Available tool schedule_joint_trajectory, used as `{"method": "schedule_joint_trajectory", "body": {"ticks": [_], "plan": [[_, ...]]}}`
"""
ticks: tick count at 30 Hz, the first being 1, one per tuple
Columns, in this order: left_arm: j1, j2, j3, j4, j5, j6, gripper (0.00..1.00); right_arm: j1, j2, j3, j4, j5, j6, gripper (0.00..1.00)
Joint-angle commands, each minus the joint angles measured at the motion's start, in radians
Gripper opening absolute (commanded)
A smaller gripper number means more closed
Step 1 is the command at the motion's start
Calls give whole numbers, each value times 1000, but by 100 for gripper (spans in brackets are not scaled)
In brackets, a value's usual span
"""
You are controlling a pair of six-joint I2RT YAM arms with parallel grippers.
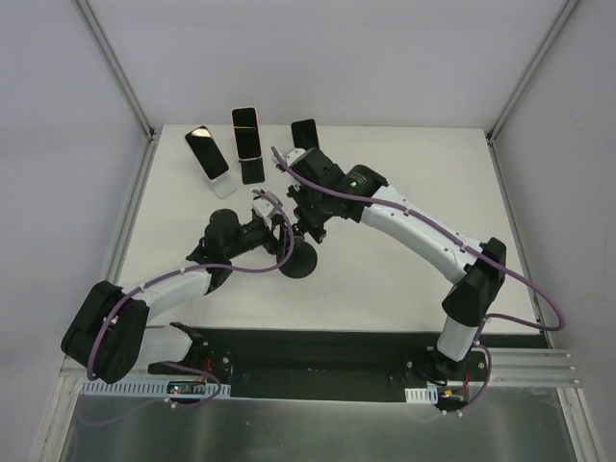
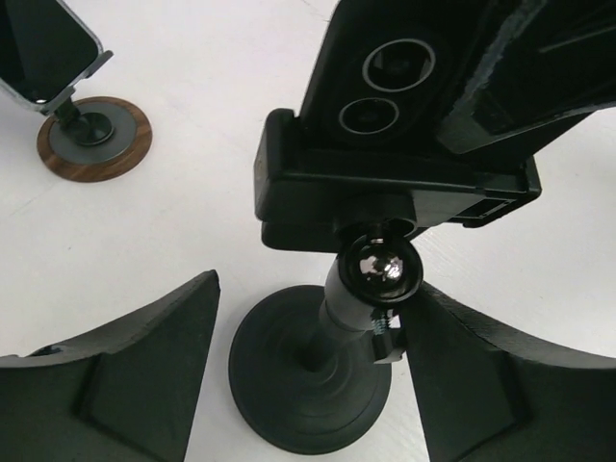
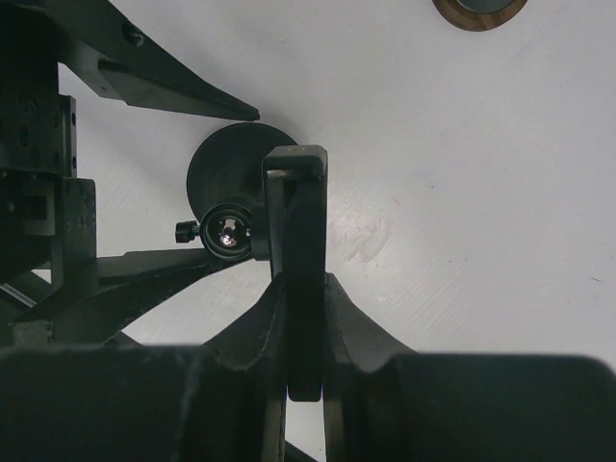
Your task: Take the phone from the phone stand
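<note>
Bench (image 1: pixel 423 164) in plain white carries everything, with pale walls round its far and side edges. Over it the left arm (image 1: pixel 178 284) and the right arm (image 1: pixel 423 231) reach inward from the near edge and meet at the middle. Along the far side stand three other phones (image 1: pixel 245 133) on their own holders, well apart from the arms. One of those holders has a wood-rimmed foot (image 2: pixel 94 142), seen in the left wrist view.

At the middle sits the black phone stand (image 2: pixel 318 375), its round base flat on the bench and a short stem rising to a cradle (image 2: pixel 385 197). The left claw (image 2: pixel 316 289) is held well above the bench with its fingers apart, one on each side of the stem, near its top. The fingers have not yet closed on the stem. The right claw (image 3: pixel 306 332) sits above the stand and is clamped on the phone (image 2: pixel 385 67), one finger on each flat face, as the right wrist view shows edge-on. The phone is black, sits in the cradle, and turns its back with two round lenses toward the left wrist camera. Under the cradle a shiny ball joint (image 2: pixel 382 268) links it to the stem, with a small screw (image 2: pixel 387 332) just below.
</note>
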Motion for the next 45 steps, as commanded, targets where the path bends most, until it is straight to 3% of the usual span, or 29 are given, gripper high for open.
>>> {"method": "schedule_joint_trajectory", "body": {"ticks": [1,8,14,18,21,26,30,32,33,39,40,41,45], "plan": [[-19,25,35,101,26,8,68,-3,-66,8,42,-32,-5,1],[-28,71,63,100,37,31,56,-1,-72,-18,56,-58,24,1],[-33,88,72,100,43,41,36,-1,-74,-40,61,-64,44,1],[-46,90,77,100,39,46,36,-3,-74,-47,59,-67,55,1],[-56,96,80,100,17,54,45,-3,-71,-46,55,-72,58,1],[-62,102,77,114,-16,54,43,-3,-69,-40,47,-70,60,1],[-62,102,77,118,-9,51,22,-1,-72,-40,45,-64,61,2],[-63,99,77,118,-7,49,12,-1,-72,-41,45,-56,64,8],[-66,100,75,118,-10,49,1,-1,-76,-43,47,-46,78,12],[-97,90,57,123,-38,35,0,-20,-140,-131,156,5,127,46],[-99,83,54,124,-44,29,0,-29,-152,-174,180,-10,136,60],[-100,80,54,123,-49,23,0,-32,-164,-196,235,-18,138,66],[-106,73,46,126,-59,20,0,-37,-226,-302,366,-27,119,68]]}}
